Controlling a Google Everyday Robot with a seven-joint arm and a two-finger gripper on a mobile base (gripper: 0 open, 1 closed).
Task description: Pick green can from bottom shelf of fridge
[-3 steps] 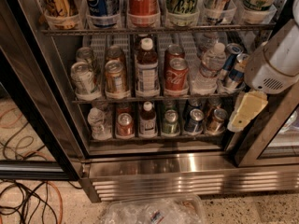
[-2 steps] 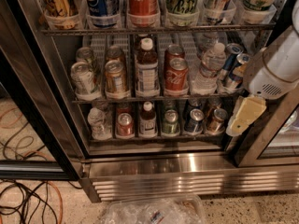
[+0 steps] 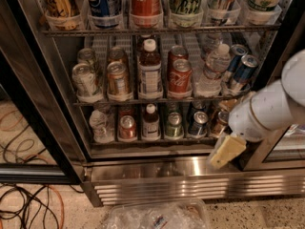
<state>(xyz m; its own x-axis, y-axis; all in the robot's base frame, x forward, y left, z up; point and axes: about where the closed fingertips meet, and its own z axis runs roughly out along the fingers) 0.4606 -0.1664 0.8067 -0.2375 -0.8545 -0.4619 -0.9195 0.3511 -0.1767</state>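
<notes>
The claw (image 3: 228,150) has dropped down and leftward, from beside the right end of the bottom shelf (image 3: 143,150) to lower, just in front of it. The arm (image 3: 267,109) lowered with it, uncovering the blue cans (image 3: 242,68) on the middle rack (image 3: 157,99)

the bottom shelf (image 3: 143,143) of the fridge (image 3: 181,187) carries drinks more than one deep, each row in its own narrow lane. from the left at the front stand a clear plastic bottle (image 3: 101,124), a red-topped can (image 3: 127,127), a dark bottle with a white cap (image 3: 151,123), the green can (image 3: 174,125) with its silver top showing, a dark blue can (image 3: 197,123) and, at the right end, a brownish can (image 3: 219,122) partly hidden by the arm. the cans stand upright near the front lip. the gripper (image 3: 228,150) hangs just in front of the shelf's right end, below the lip.
</notes>
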